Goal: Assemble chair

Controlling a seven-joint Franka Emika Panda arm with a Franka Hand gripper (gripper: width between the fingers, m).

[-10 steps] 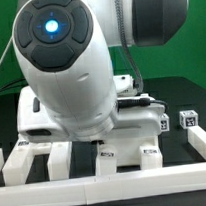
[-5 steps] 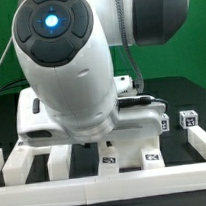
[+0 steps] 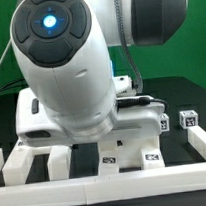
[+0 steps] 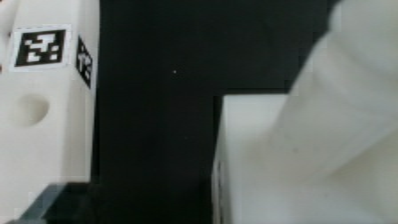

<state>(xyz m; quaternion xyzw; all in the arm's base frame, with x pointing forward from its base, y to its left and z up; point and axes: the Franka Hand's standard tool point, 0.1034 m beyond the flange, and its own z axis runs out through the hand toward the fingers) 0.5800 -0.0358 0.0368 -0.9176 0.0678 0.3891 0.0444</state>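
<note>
One glossy white robot arm (image 3: 68, 69) is seen filling most of the exterior view, with a rounded joint and its blue light turned toward the camera. Beneath it a black table (image 3: 180, 90) is spread, bordered along the near edge and along the exterior view's right by a low white rail (image 3: 107, 181). The gripper (image 3: 91, 139) is positioned low over the table behind the arm's bulk. Its fingers are hidden there, so it cannot be told from either view whether the jaws are apart or together, or whether anything is held.

The chair is found in loose parts just inside the rail. A slotted white panel (image 3: 40, 161) is laid at the exterior view's left. A blocky white part (image 3: 130, 147) is set near it under the arm's lower end, and two square tags (image 3: 151, 159) are carried on its near face. Farther back at the exterior view's right, a left cube (image 3: 165, 123) and a right cube (image 3: 189, 117) are placed near each other but apart, each tagged.

In the wrist view a white piece (image 4: 32, 105) is shown with a black-and-white tag (image 4: 50, 50) and a round dimple. It is separated by a strip of table from a blurred white surface (image 4: 311, 140) that cannot be identified.
</note>
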